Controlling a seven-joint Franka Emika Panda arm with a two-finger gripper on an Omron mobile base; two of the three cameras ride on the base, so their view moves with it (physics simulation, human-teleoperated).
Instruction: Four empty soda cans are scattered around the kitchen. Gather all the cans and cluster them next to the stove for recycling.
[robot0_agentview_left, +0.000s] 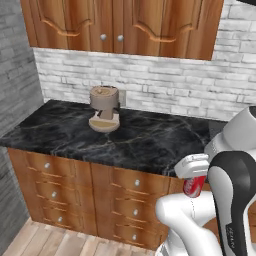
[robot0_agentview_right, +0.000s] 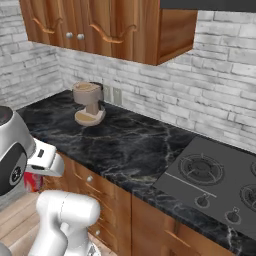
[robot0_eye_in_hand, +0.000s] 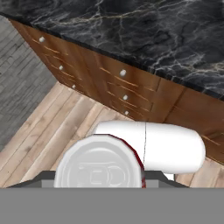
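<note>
Beyond my fingers (robot0_agentview_left: 192, 181) lies the black tabletop (robot0_agentview_left: 125, 137), the stove (robot0_agentview_right: 215, 180) further right. They're clamped on a soda can (robot0_agentview_left: 193, 187), held below the edge. I judge it light, thin-walled, slippery: grip mid-body, gently.

No text, label, brand or number is legible on the cabinets or tabletop.

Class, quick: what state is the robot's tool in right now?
Tool: closed on a soda can.
</note>
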